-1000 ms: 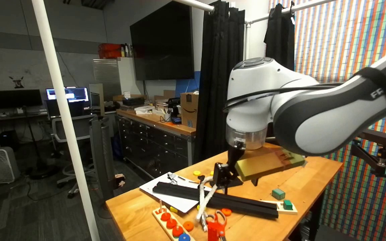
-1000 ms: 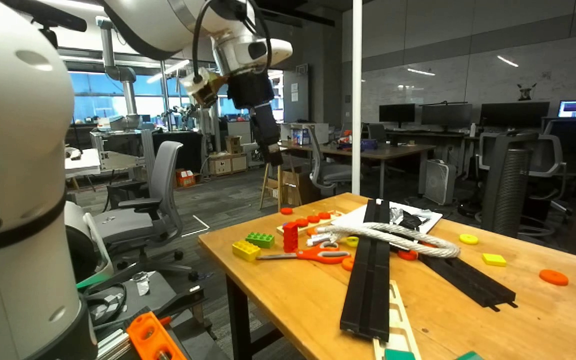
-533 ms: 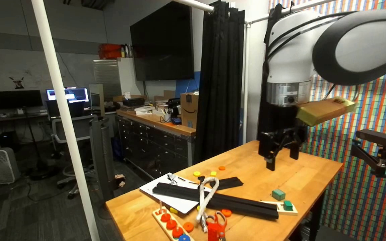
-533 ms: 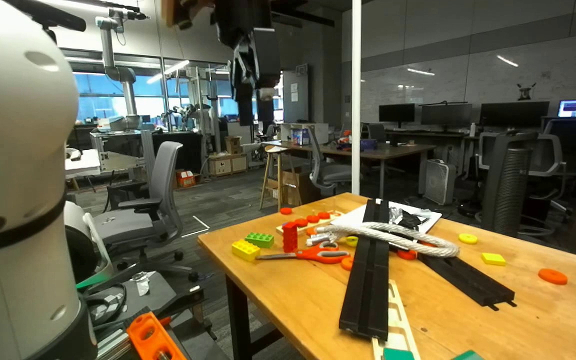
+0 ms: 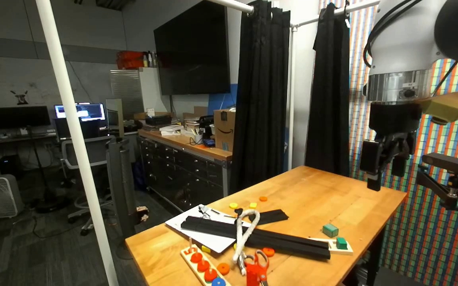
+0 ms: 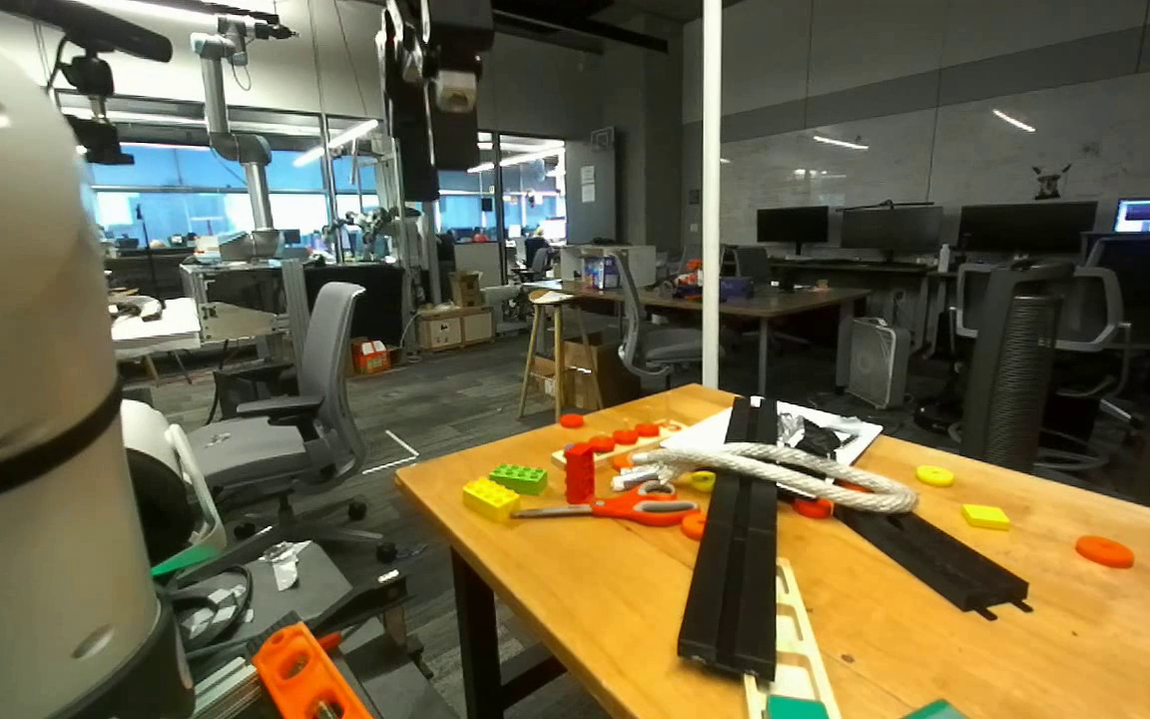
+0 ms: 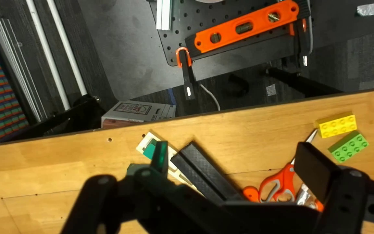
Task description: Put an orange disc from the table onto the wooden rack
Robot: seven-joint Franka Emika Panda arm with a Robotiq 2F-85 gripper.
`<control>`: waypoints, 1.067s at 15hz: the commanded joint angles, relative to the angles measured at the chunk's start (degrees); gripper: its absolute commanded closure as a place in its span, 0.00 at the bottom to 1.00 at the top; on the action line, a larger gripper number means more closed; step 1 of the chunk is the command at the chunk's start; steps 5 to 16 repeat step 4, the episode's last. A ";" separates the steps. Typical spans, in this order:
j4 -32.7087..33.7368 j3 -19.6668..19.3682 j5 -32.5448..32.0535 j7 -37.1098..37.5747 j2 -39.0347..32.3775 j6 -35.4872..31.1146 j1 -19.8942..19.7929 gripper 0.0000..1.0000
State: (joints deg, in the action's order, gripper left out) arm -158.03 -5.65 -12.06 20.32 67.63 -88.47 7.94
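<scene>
- Orange disc lies flat on the table, near a yellow block
- claw hangs up in the air, jaws spread pretty wide

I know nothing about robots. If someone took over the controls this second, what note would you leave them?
Claw: open, raised, nothing visible in its grip.
Orange disc: loose on the table; more are scattered about.
Wooden rack: apparently the pale slatted frame, partly hidden by a black track, a green block on it.
Done: nothing I can confirm; no disc shows on the rack's visible part.
Left: probably lower the claw, grasp that disc, and set it on the rack. A pegged wooden board already holds orange-red discs, so check which rack is meant.
</scene>
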 commanded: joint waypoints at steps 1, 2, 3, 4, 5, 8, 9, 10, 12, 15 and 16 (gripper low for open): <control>0.00 3.31 2.59 -3.50 -1.31 -1.13 -4.90 0.00; 0.01 3.92 2.64 -3.36 -1.96 -1.38 -5.04 0.00; 0.02 4.13 2.63 -3.30 -2.46 -1.52 -5.08 0.00; 0.03 4.08 2.63 -3.31 -2.79 -1.55 -5.09 0.00; 0.03 4.08 2.63 -3.31 -2.79 -1.55 -5.09 0.00; 0.03 4.08 2.63 -3.31 -2.79 -1.55 -5.09 0.00; 0.03 4.08 2.63 -3.31 -2.79 -1.55 -5.09 0.00; 0.03 4.08 2.63 -3.31 -2.79 -1.55 -5.09 0.00; 0.03 4.08 2.63 -3.31 -2.79 -1.55 -5.09 0.00; 0.03 4.08 2.63 -3.31 -2.79 -1.55 -5.09 0.00; 0.03 4.08 2.63 -3.31 -2.79 -1.55 -5.09 0.00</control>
